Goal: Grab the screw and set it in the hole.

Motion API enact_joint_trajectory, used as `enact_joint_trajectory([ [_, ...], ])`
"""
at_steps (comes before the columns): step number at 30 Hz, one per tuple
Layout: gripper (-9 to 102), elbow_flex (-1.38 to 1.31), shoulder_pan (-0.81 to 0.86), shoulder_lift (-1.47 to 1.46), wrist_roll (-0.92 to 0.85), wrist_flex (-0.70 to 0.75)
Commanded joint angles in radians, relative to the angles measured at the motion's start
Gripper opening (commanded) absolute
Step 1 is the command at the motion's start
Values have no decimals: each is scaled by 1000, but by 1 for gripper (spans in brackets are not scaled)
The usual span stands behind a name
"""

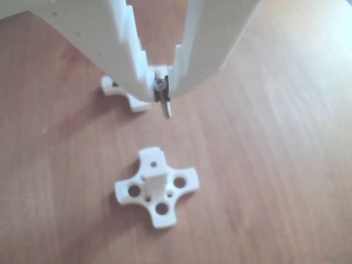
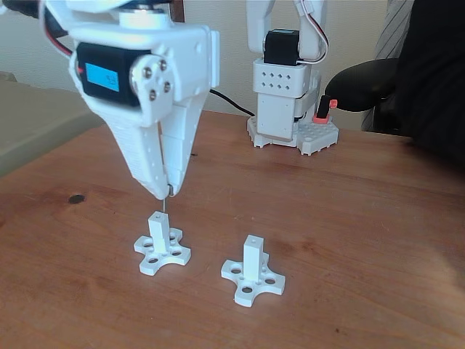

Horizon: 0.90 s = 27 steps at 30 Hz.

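Risk of a miss: screw (image 1: pixel 165 104) hangs point-down just above the hole (image 2: pixel 157 215) in the left post's top face in the fixed view; thin shank and small hole, so a slight sideways offset on the descent would likely land the tip on the post's rim and tilt or jam it.
Risk of a slip: held only near the head between black pads (image 1: pixel 159 88); contact with the rim could rotate it in the grip or push it out.
Risk of toppling: left fixture (image 2: pixel 161 247) appears to sit loose on the desk (image 2: pixel 349 218); a side push could shift it.
Fingers (image 1: pixel 163 92): nearly closed, clamped on the screw's upper part; most of the shank free below the tips.
Screw position: above the left fixture, not yet in the hole; small gap visible in the fixed view.
Second fixture (image 2: pixel 253 275): toward the desk's front edge, right of the first, well apart from the fingers, hole unfilled.
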Motion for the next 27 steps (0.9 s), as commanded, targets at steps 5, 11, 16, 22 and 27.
enact_joint_trajectory([
  [5, -4, -72, -84, 121, 26, 11],
  [11, -4, -52, -135, 127, 46, 14],
  [16, -4, -31, -175, 138, 61, 12],
  [22, -4, -3, -209, 150, 74, 12],
  [27, -4, 40, -229, 161, 81, -3],
])
